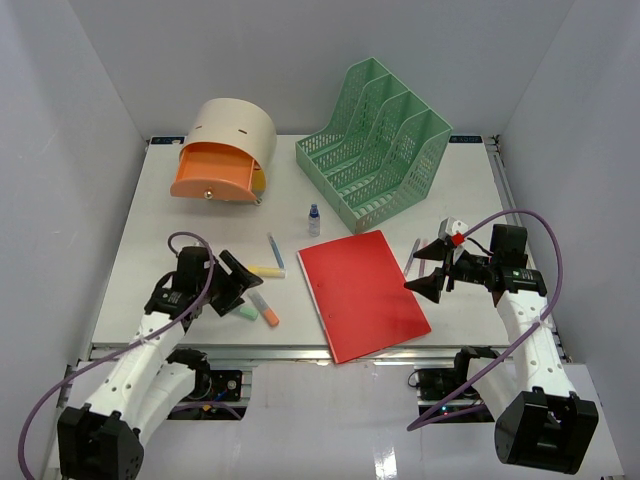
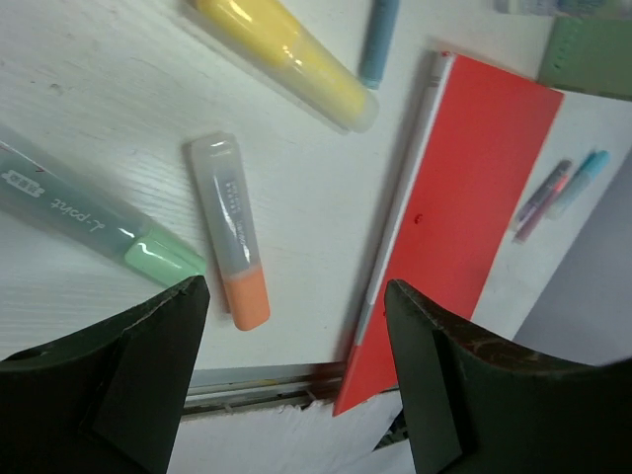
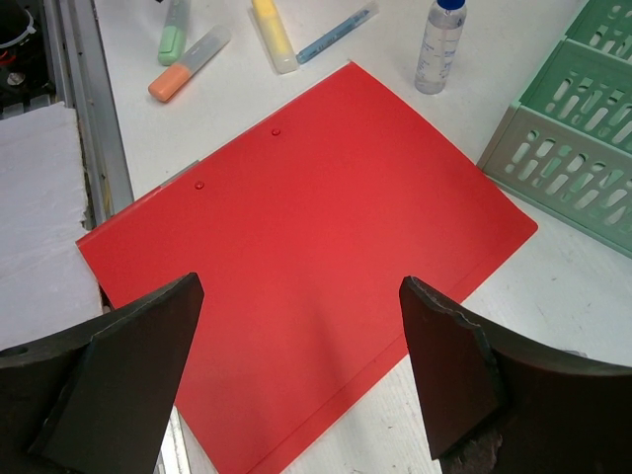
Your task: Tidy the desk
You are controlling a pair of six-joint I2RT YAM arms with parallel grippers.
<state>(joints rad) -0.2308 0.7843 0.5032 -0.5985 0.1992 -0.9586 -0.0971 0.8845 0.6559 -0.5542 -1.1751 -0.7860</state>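
White desk (image 1: 150, 250) holds red folder (image 1: 362, 293), highlighters (image 1: 265, 271) beside it, green rack (image 1: 380, 145) behind.

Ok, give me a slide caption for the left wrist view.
Left jaws open, framing an orange highlighter on the desk, green highlighter on one side, red folder on the other.

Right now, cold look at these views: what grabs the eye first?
The red folder lies in the middle of the desk between both arms, its near corner poking over the front rail. Behind it stand the green mesh file rack, back right, and the beige drawer box, back left, its orange drawer pulled out. Three highlighters lie loose by the open left claw.
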